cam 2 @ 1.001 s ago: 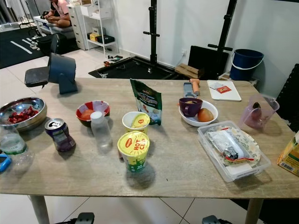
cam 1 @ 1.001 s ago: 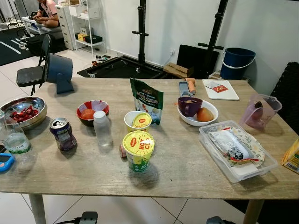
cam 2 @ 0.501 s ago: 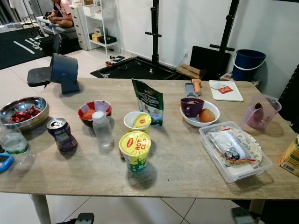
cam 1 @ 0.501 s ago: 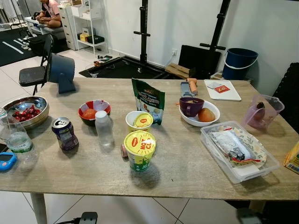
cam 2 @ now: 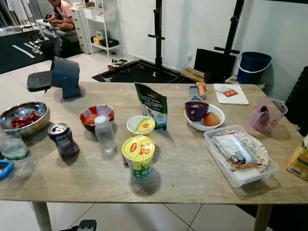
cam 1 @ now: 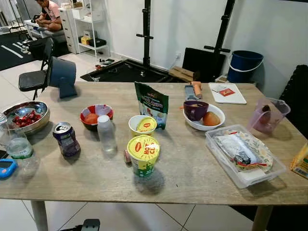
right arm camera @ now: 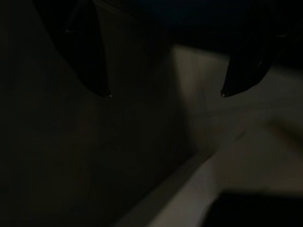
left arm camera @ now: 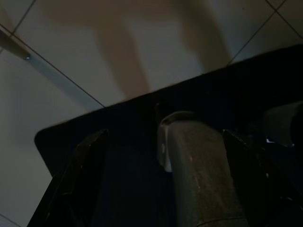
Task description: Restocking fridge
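Observation:
A wooden table (cam 1: 202, 183) carries the food items. A yellow noodle cup (cam 1: 143, 154) stands near the front, with a small yellow-lidded tub (cam 1: 142, 124) and a green pouch (cam 1: 151, 103) behind it. To the left are a clear plastic bottle (cam 1: 106, 134), a purple can (cam 1: 66, 139) and a red bowl (cam 1: 96, 115). At the right, a clear container (cam 1: 243, 154) holds a plate and a wrapped item. My left gripper (left arm camera: 166, 136) hangs open over floor tiles. In its own dark wrist view, my right gripper (right arm camera: 164, 94) is open too.
A steel bowl (cam 1: 25, 115) of red fruit, a water bottle (cam 1: 19, 151) and a blue device (cam 1: 6, 167) sit at the left edge. A white bowl (cam 1: 203, 114), a jug (cam 1: 267, 114) and a carton (cam 1: 301, 161) are right. Behind: a fan (cam 1: 61, 75), chair (cam 1: 33, 72), bucket (cam 1: 244, 65), seated person (cam 1: 48, 10).
The head view has wobbled slightly. A dark shape low at the right below the table edge has left the eye views. Nothing on the table has moved.

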Available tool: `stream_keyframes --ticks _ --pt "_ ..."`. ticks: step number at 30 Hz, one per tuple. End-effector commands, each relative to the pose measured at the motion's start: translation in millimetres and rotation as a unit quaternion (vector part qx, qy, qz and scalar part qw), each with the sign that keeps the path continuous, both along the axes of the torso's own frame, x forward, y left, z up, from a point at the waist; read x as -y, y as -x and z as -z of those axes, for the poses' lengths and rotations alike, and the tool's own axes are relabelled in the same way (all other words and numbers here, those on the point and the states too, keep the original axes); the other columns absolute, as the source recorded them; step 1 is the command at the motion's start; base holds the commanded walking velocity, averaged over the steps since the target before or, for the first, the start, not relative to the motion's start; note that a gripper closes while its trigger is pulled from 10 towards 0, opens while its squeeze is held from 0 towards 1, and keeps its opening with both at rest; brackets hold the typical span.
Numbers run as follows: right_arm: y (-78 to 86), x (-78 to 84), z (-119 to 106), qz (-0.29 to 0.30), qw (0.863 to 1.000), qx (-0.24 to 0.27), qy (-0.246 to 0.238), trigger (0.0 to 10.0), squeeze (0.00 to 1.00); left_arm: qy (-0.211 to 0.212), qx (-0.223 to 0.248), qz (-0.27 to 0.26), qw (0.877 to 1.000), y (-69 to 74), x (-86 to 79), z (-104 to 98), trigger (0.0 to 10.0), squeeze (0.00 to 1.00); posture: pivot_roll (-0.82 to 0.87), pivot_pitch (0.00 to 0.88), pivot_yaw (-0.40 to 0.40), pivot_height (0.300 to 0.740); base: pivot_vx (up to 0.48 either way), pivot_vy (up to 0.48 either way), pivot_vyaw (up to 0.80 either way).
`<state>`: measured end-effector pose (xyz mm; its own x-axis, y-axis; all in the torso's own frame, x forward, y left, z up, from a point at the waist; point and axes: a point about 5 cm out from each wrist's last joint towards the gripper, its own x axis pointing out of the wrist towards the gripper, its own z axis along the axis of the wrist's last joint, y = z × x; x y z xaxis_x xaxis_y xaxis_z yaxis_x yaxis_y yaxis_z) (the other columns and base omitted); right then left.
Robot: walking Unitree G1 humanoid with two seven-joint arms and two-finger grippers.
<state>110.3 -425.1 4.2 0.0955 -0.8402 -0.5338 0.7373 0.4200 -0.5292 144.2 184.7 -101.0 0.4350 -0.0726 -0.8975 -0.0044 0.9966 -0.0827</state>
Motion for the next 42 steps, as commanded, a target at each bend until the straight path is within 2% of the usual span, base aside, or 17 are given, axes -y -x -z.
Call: stream_keyframes --ticks 1,5,8,9,13,14,18,19,23,25,26,27,28,30,37,40,42 --pt "-8.0 18.9 -25.6 0.032 0.997 0.036 0.061 10.0 0.0 -0.006 -0.008 -0.012 1.0 4.9 -5.9 1.2 10.0 0.0 -0.03 0.0 -0.007 0.74 0.0 0.0 0.0" --pt "-15.0 34.6 -51.0 0.048 0.99 0.064 0.115 10.0 0.0 -0.006 -0.008 -0.013 1.0 5.0 -6.6 1.1 10.0 0.0 -0.03 0.0 -0.006 0.74 0.0 0.0 0.0" --pt "-29.0 47.2 -79.4 0.057 0.976 0.143 0.152 10.0 0.0 -0.006 -0.008 -0.013 1.0 4.5 -7.4 0.8 10.0 0.0 -0.04 0.0 -0.006 0.74 0.0 0.0 0.0" --pt "-29.0 47.2 -79.4 0.057 0.976 0.143 0.152 10.0 0.0 -0.006 -0.008 -0.013 1.0 4.5 -7.4 0.8 10.0 0.0 -0.04 0.0 -0.006 0.74 0.0 0.0 0.0" --pt "-56.6 51.5 -112.7 0.035 0.938 0.304 0.163 10.0 0.0 -0.006 -0.006 -0.012 1.0 3.5 -7.9 0.4 10.0 0.0 -0.03 0.0 -0.009 0.74 0.0 0.0 0.0" --pt "-56.6 51.5 -112.7 0.035 0.938 0.304 0.163 10.0 0.0 -0.006 -0.006 -0.012 1.0 3.5 -7.9 0.4 10.0 0.0 -0.03 0.0 -0.009 0.74 0.0 0.0 0.0" --pt "-66.8 53.3 -132.5 0.025 0.899 0.405 0.166 10.0 0.0 -0.006 -0.007 -0.012 1.0 3.6 -8.6 0.3 10.0 0.0 -0.03 0.0 -0.007 0.74 0.0 0.0 0.0" --pt "-66.8 53.3 -132.5 0.025 0.899 0.405 0.166 10.0 0.0 -0.006 -0.007 -0.012 1.0 3.6 -8.6 0.3 10.0 0.0 -0.03 0.0 -0.007 0.74 0.0 0.0 0.0" --pt "-68.7 56.4 -147.0 0.023 0.878 0.441 0.186 10.0 0.0 -0.007 -0.008 -0.008 1.0 4.3 -9.4 0.4 10.0 0.0 -0.03 0.0 -0.003 0.74 0.0 0.0 0.0" --pt "-68.7 56.4 -147.0 0.023 0.878 0.441 0.186 10.0 0.0 -0.007 -0.008 -0.008 1.0 4.3 -9.4 0.4 10.0 0.0 -0.03 0.0 -0.003 0.74 0.0 0.0 0.0" --pt "-74.3 58.0 -162.2 0.005 0.862 0.466 0.2 10.0 0.0 -0.008 -0.01 -0.004 1.0 4.7 -9.7 0.5 10.0 0.0 -0.03 0.0 -0.003 0.74 0.0 0.0 0.0" --pt "-77.0 58.8 -170.0 -0.002 0.853 0.479 0.206 10.0 0.0 -0.008 -0.01 -0.003 1.0 4.8 -9.8 0.6 10.0 0.0 -0.03 0.0 -0.005 0.74 0.0 0.0 0.0" --pt "-77.0 58.8 -170.0 -0.002 0.853 0.479 0.206 10.0 0.0 -0.008 -0.01 -0.003 1.0 4.8 -9.8 0.6 10.0 0.0 -0.03 0.0 -0.005 0.74 0.0 0.0 0.0" --pt "-82.8 60.4 -189.0 -0.017 0.828 0.518 0.215 10.0 0.0 -0.008 -0.01 -0.004 1.0 4.8 -9.7 0.6 10.0 0.0 -0.03 0.0 -0.004 0.74 0.0 0.0 0.0" --pt "-103.5 54.7 -228.2 -0.09 0.762 0.605 0.211 10.0 0.0 -0.004 -0.013 -0.004 1.0 6.9 -7.4 1.6 10.0 0.0 -0.03 0.0 -0.008 0.74 0.0 0.0 0.0" --pt "-107.6 53.3 -235.0 -0.105 0.754 0.614 0.208 10.0 0.0 -0.003 -0.014 -0.005 1.0 7.8 -6.6 2.0 10.0 0.0 -0.03 0.0 -0.008 0.74 0.0 0.0 0.0" --pt "-112.6 52.1 -244.3 -0.126 0.739 0.631 0.197 10.0 0.0 -0.002 -0.015 -0.005 1.0 8.2 -6.2 2.2 10.0 0.0 -0.03 0.0 -0.011 0.74 0.0 0.0 0.0"
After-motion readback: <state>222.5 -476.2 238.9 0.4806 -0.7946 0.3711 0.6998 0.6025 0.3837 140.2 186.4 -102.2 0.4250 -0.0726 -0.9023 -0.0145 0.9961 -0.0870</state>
